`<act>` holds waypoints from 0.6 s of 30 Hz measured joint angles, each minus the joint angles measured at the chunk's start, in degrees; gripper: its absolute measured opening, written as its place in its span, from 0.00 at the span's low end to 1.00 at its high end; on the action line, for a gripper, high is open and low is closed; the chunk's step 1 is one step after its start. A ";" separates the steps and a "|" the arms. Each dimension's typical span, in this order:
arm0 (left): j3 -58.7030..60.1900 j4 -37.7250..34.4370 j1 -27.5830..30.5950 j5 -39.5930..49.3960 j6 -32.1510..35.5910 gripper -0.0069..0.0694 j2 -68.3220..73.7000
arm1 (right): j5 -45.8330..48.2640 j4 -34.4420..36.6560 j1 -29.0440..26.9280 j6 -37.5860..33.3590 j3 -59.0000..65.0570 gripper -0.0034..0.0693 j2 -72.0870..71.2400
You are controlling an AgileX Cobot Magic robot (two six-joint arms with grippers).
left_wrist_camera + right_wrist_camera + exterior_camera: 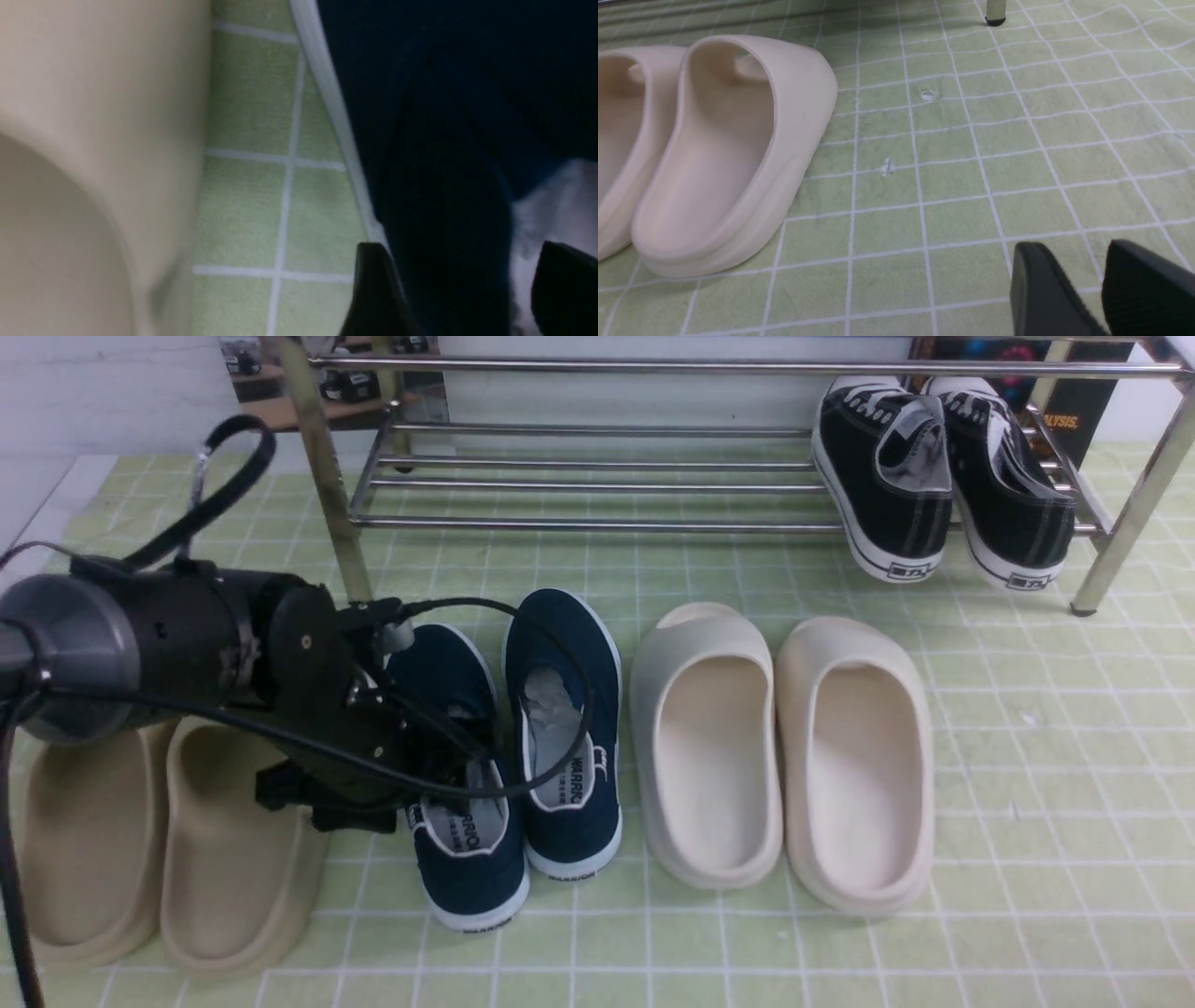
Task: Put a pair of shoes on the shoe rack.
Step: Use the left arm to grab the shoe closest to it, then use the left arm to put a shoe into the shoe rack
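Two navy slip-on shoes stand side by side on the mat in front of the chrome shoe rack point(597, 523). The left shoe point(471, 873) sits a little nearer than the right shoe point(569, 803). My left gripper point(411, 775) is low at the left shoe's opening. In the left wrist view the left gripper point(460, 247) is open, and its fingers straddle the shoe's navy side wall point(444, 116), one outside and one over the grey insole. My right gripper point(1071, 247) hovers over bare mat, slightly open and empty. It is out of the front view.
Beige slides point(224, 840) lie close left of the navy pair, under my left arm. Cream slides point(709, 747) lie close right. Black lace-up sneakers point(887, 476) lean on the rack's right end. A green grid mat point(1027, 803) covers the floor. A rack leg point(996, 9) shows far off.
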 joint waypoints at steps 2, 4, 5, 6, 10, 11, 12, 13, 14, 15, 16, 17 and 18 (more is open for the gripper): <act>0.00 0.98 0.00 -0.82 -0.30 0.47 1.34 | 0.00 0.00 0.00 0.00 0.00 0.37 0.00; 0.00 1.89 0.00 -0.82 -1.04 0.32 1.39 | 0.00 0.00 0.00 0.00 0.00 0.37 0.00; 0.00 2.45 0.00 -0.67 -1.65 0.20 1.39 | 0.00 0.00 0.00 0.00 0.00 0.37 0.00; 0.00 3.04 0.00 -0.62 -2.01 0.13 1.24 | 0.00 0.00 0.00 0.00 0.00 0.37 0.00; 0.11 3.69 0.00 -1.17 -2.25 0.10 -0.52 | 0.00 0.00 0.00 0.00 0.00 0.37 0.00; 0.11 3.96 0.00 -1.05 -2.25 0.10 -1.40 | 0.00 0.00 0.00 0.00 0.00 0.37 0.00; -0.21 4.30 0.00 -0.61 -2.25 0.10 -2.17 | 0.00 0.00 0.00 0.00 0.00 0.37 0.00; -0.34 4.31 0.00 -0.47 -2.25 0.10 -2.31 | 0.00 0.00 0.00 0.00 0.00 0.37 0.00; -1.94 4.73 0.00 1.14 -2.25 0.10 -3.28 | 0.00 0.00 0.00 0.00 0.00 0.37 0.00; -2.23 4.87 0.00 1.73 -2.25 0.10 -3.28 | 0.00 0.00 0.00 0.00 0.00 0.37 0.00; -3.82 5.16 0.00 3.29 -2.12 0.10 -3.54 | 0.00 0.00 0.00 0.00 0.00 0.37 0.00; -6.55 5.72 0.00 5.06 -1.58 0.10 -3.67 | 0.00 0.00 0.00 0.00 0.00 0.37 0.00; -9.27 6.51 0.00 6.76 -0.48 0.10 -3.72 | 0.00 0.00 0.00 0.00 0.00 0.37 0.00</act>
